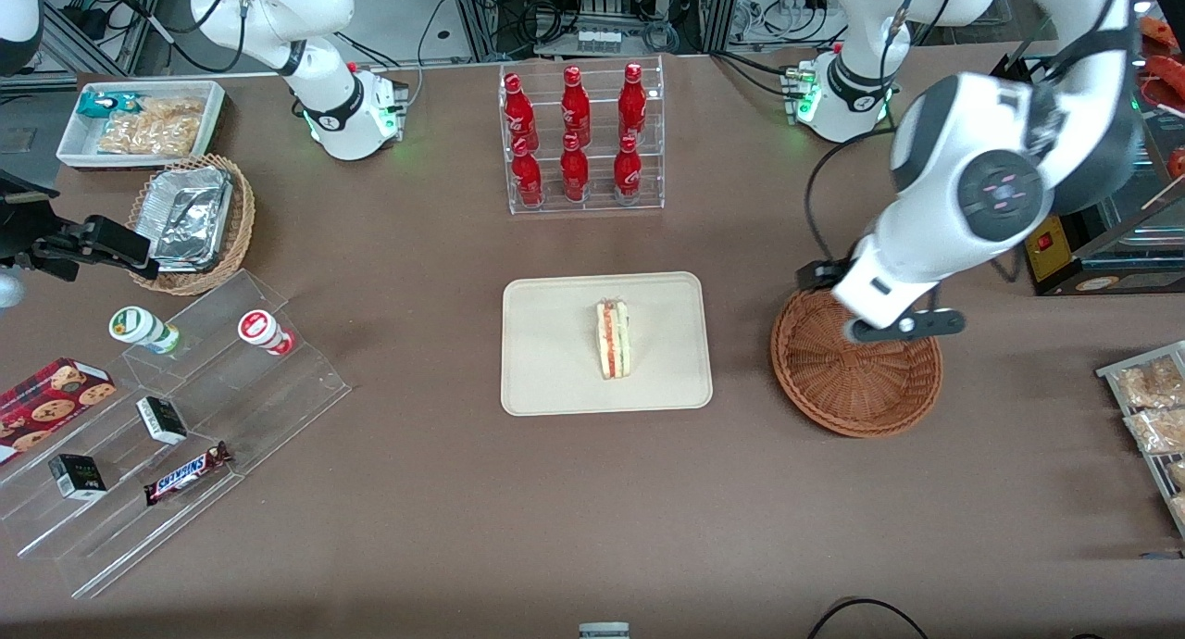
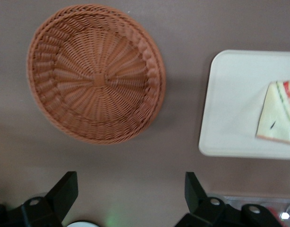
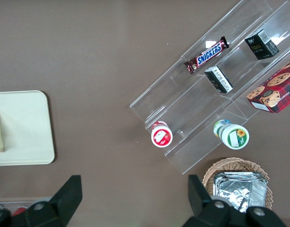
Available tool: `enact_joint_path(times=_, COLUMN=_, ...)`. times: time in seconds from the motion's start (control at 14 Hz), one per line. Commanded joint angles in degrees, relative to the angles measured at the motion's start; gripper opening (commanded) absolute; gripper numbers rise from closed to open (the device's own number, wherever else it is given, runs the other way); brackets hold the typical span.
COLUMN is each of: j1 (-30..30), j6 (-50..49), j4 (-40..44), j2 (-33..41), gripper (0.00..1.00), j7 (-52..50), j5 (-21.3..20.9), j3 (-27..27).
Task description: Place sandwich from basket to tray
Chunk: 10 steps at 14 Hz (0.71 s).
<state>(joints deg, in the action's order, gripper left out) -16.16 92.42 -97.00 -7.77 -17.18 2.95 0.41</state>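
The sandwich point(image 1: 613, 339), a pale bread wedge with red and green filling showing along its cut edge, lies on the cream-beige tray point(image 1: 555, 361) at the middle of the table. It also shows on the tray point(image 2: 234, 104) as the sandwich point(image 2: 278, 113) in the left wrist view. The round reddish-brown wicker basket point(image 1: 861, 407) stands beside the tray toward the working arm's end, and the basket point(image 2: 95, 78) holds nothing. My gripper point(image 1: 903, 328) hangs raised over the basket's rim, away from the sandwich. The gripper point(image 2: 130, 182) is open with only bare table between its fingers.
A clear rack of red bottles point(image 1: 581, 139) stands farther from the front camera than the tray. Toward the parked arm's end are a stepped acrylic shelf with snacks point(image 1: 176, 407), a tan basket of foil containers point(image 1: 190, 218) and a white bin point(image 1: 139, 120). Snack packets point(image 1: 1153, 407) lie at the working arm's end.
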Motion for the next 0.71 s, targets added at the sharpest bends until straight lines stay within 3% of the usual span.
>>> enact_joint_path(times=0.0, j1=10.06, j6=-3.99, j4=-0.56, j2=4.94, gripper=1.00, j7=8.45, j5=-0.58, j3=-6.45)
enact_joint_path(times=0.21, j1=16.67, j6=-4.26, j4=0.49, j2=7.24, gripper=1.00, j7=16.10, j5=-0.84, j3=-9.02)
enact_joint_path(times=0.64, j1=17.91, j6=-1.37, j4=3.40, j2=8.29, gripper=1.00, j7=17.62, j5=-5.15, j3=-7.71)
